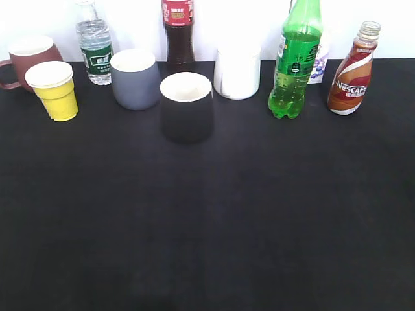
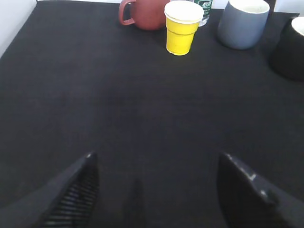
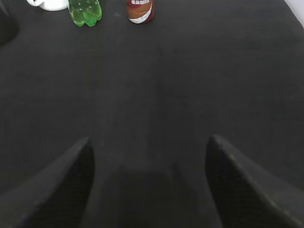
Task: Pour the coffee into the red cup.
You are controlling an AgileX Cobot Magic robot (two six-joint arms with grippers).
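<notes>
The Nescafe coffee bottle (image 1: 352,72) stands upright at the back right of the black table; its base also shows in the right wrist view (image 3: 140,11). The dark red mug with a handle (image 1: 29,59) stands at the back left; it also shows in the left wrist view (image 2: 145,14). My left gripper (image 2: 156,159) is open and empty, high over bare black cloth, well short of the mug. My right gripper (image 3: 149,145) is open and empty, well short of the coffee bottle. Neither gripper shows in the exterior view.
Along the back stand a yellow paper cup (image 1: 56,90), a water bottle (image 1: 94,43), a grey cup (image 1: 135,78), a black cup (image 1: 187,106), a dark soda bottle (image 1: 179,34), a white cup (image 1: 237,71) and a green soda bottle (image 1: 296,59).
</notes>
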